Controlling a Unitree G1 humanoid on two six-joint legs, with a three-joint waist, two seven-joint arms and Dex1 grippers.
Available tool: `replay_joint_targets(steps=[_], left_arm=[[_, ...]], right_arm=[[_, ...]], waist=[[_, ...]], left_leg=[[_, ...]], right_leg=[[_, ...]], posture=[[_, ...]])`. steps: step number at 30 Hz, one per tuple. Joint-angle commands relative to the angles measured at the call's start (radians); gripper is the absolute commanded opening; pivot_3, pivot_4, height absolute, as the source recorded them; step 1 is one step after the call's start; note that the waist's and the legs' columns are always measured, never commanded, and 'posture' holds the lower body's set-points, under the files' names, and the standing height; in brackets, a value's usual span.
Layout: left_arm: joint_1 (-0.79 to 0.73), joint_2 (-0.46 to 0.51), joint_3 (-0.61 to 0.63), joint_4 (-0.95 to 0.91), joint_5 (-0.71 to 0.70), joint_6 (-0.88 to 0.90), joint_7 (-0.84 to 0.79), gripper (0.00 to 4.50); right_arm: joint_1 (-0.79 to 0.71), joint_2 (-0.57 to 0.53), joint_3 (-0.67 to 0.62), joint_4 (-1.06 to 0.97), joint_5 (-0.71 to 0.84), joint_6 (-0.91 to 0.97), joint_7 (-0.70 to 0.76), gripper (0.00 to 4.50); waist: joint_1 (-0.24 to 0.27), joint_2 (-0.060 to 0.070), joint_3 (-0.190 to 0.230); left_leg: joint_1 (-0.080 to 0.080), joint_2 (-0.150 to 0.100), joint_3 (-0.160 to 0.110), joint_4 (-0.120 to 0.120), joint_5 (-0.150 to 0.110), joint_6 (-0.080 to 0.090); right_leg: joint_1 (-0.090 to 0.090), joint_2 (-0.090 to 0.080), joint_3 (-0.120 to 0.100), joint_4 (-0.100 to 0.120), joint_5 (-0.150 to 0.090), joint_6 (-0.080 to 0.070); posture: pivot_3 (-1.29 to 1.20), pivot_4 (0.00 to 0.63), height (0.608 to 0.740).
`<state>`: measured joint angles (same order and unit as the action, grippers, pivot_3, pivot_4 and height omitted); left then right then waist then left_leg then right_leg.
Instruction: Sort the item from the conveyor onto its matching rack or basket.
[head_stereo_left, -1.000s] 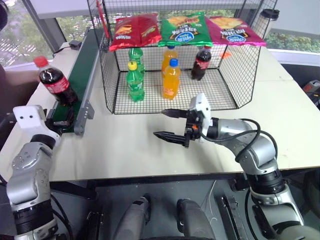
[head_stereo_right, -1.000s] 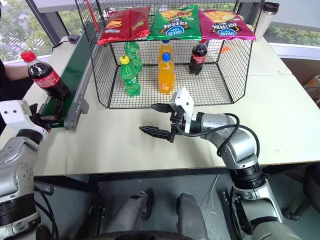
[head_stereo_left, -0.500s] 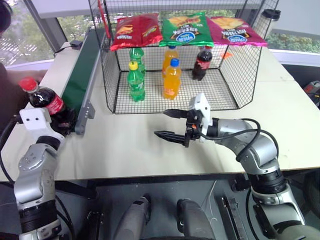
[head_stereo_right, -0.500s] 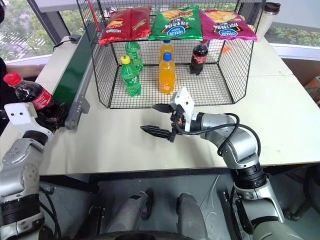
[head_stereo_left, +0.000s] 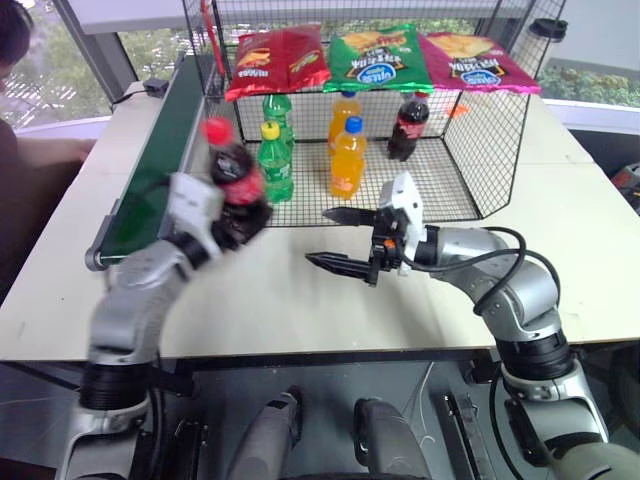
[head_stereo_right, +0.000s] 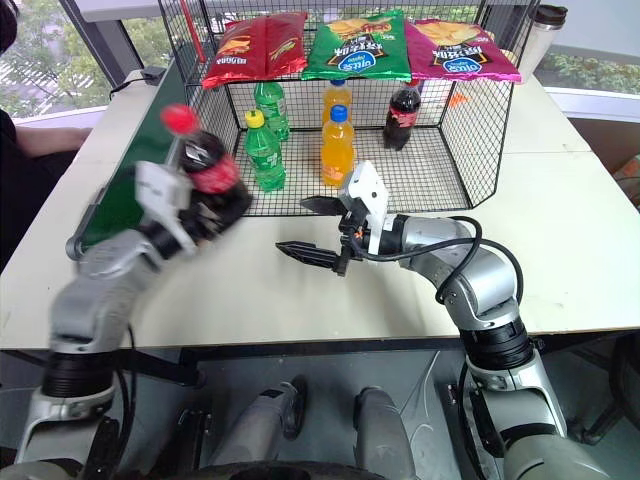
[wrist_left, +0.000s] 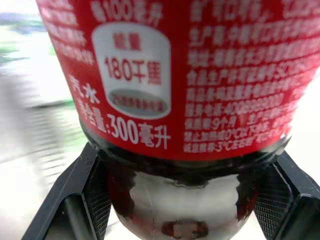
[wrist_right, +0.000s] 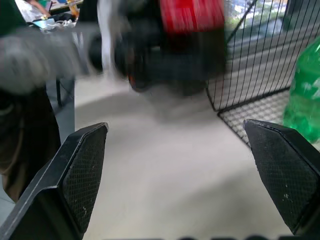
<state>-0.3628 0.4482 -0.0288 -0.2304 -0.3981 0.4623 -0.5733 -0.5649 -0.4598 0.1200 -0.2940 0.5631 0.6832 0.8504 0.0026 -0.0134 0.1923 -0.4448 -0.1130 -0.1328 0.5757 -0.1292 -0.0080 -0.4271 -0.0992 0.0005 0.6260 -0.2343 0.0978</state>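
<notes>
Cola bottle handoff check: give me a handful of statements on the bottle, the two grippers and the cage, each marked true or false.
1. The left gripper is shut on the cola bottle. True.
2. The held bottle stands on the conveyor. False: it is lifted above the table, between the conveyor and the right gripper.
3. The right gripper is open and holds nothing. True.
4. The wire cage contains no cola bottle. False: a second cola bottle stands at its back right.
5. Three snack bags lie on top of the cage. True: red bag, green bag, pink bag.
</notes>
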Motion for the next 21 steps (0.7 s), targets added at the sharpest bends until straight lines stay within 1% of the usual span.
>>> replay_joint_targets(steps=[1,4,8,13,19,21], left_arm=[[-0.049,-0.021,-0.122,0.013,0.059,-0.096,-0.103,3.02],[-0.077,-0.054,-0.207,0.060,0.099,-0.130,-0.153,3.02],[-0.087,-0.077,-0.264,0.106,0.151,-0.198,-0.202,3.02],[-0.106,-0.122,-0.289,0.152,0.184,-0.245,-0.222,3.02],[-0.110,-0.154,-0.289,0.171,0.206,-0.265,-0.230,3.02],[-0.109,-0.159,-0.283,0.171,0.208,-0.263,-0.230,3.02]], right_arm=[[-0.025,-0.016,-0.033,-0.048,0.018,-0.005,-0.002,4.50],[-0.022,-0.032,-0.046,-0.064,0.020,0.005,-0.011,4.50],[-0.019,-0.044,-0.061,-0.090,0.031,0.027,-0.030,4.50],[-0.021,-0.044,-0.067,-0.109,0.037,0.047,-0.048,4.50],[-0.038,-0.038,-0.074,-0.110,0.043,0.062,-0.058,4.50],[-0.045,-0.032,-0.075,-0.101,0.040,0.063,-0.063,3.94]], waist=[[-0.004,0.000,0.000],[-0.005,0.000,0.000],[-0.014,0.000,0.000],[-0.014,0.000,0.000],[-0.013,0.000,0.000],[-0.013,0.000,0.000]], left_leg=[[0.000,0.000,0.000,0.000,0.000,0.000],[0.000,0.002,-0.001,0.000,0.000,-0.001],[0.000,0.002,-0.001,0.000,-0.001,-0.001],[0.000,0.002,-0.001,0.000,0.000,-0.001],[0.000,0.002,-0.001,0.000,0.000,-0.001],[0.000,0.002,-0.001,0.000,0.000,0.000]], right_leg=[[0.000,0.000,0.000,0.000,0.000,0.000],[-0.001,0.000,0.000,0.001,0.000,0.000],[0.000,0.000,0.000,0.001,0.000,0.000],[0.000,0.000,0.000,0.001,0.000,0.000],[0.000,0.000,0.000,0.001,0.000,0.000],[0.000,0.000,0.000,0.001,0.000,0.000]], posture=[[0.00,0.150,0.738],[0.00,0.150,0.738],[0.00,0.150,0.738],[0.00,0.150,0.738],[0.00,0.150,0.738],[0.00,0.150,0.738]])
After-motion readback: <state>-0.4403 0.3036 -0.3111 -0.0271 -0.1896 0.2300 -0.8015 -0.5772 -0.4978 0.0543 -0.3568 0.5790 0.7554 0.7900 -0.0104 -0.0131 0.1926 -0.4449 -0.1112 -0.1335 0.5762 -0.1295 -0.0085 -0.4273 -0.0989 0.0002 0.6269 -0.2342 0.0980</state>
